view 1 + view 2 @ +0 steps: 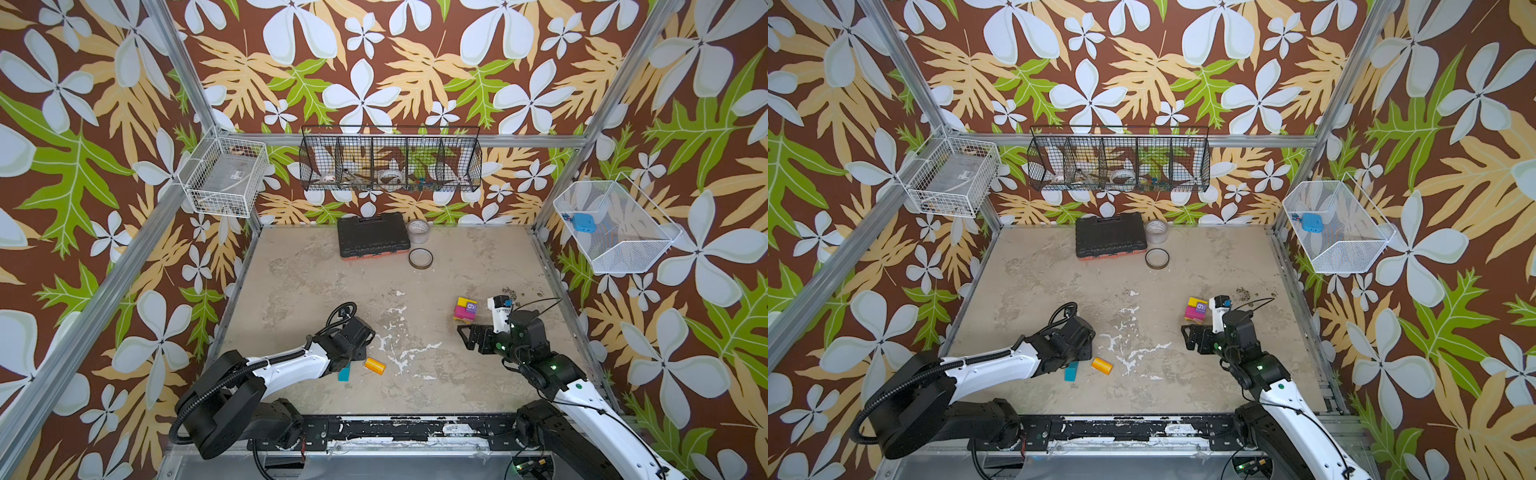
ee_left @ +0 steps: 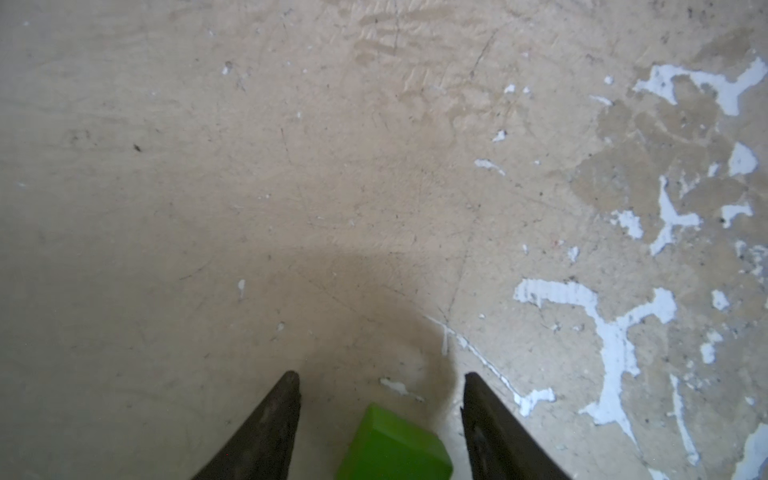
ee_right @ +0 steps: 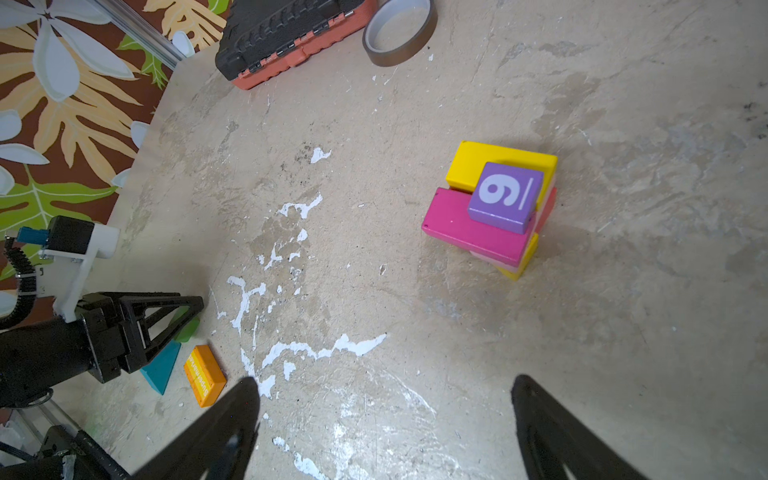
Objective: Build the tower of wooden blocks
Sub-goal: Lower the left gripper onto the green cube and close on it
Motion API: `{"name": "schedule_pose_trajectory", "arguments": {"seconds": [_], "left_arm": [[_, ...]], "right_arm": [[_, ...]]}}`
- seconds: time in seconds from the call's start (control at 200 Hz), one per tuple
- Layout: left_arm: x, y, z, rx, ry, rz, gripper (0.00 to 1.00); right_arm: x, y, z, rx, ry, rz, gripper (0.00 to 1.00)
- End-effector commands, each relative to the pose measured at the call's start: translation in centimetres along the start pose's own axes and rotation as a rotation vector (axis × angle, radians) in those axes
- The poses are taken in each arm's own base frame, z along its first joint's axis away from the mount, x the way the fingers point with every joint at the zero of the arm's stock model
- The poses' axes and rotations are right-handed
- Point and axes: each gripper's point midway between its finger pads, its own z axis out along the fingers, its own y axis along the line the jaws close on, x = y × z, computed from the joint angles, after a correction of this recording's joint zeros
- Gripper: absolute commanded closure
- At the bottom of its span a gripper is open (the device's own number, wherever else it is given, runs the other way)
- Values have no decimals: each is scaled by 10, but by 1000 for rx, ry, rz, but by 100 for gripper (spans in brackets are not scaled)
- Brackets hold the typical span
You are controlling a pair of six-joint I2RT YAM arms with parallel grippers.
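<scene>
The tower (image 1: pixel 465 311) (image 1: pixel 1196 311) (image 3: pixel 478 232) stands right of the middle: yellow, pink and magenta blocks with a purple cube (image 3: pixel 505 195) bearing a white digit on top. A green block (image 2: pixel 395 446) lies on the floor between the fingers of my left gripper (image 2: pixel 380 376) (image 1: pixel 353 353), which is open with a gap on each side of the block. In both top views the gripper hides this block. A teal wedge block (image 1: pixel 344 372) (image 3: pixel 160 372) and an orange block (image 1: pixel 375 365) (image 3: pixel 205 374) lie just beside it. My right gripper (image 3: pixel 384 380) (image 1: pixel 471 336) hangs open and empty, near the tower's front.
A black tool case (image 1: pixel 371 235) and two tape rolls (image 1: pixel 418 232) (image 1: pixel 420 258) sit at the back of the table. Wire baskets (image 1: pixel 390 164) (image 1: pixel 615 226) hang on the walls. A metal rail (image 1: pixel 415 428) runs along the front edge.
</scene>
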Motion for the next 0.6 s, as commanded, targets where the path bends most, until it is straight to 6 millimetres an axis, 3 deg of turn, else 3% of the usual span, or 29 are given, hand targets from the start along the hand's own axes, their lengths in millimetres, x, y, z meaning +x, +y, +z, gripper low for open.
{"name": "schedule_pose_trajectory", "arguments": {"seconds": [0.0,0.175,0.366,0.596], "left_arm": [[14,-1,-1,-1,60,15,38],[16,-10,-4,4,58,48,39],[22,-19,1,-4,79,91,49],[26,-30,1,-34,78,151,50]], "right_arm": [[0,2,1,-12,0,-13,6],[0,2,2,-11,2,-14,6],[0,0,2,-2,3,-12,6],[0,-1,3,5,3,-10,5]]}}
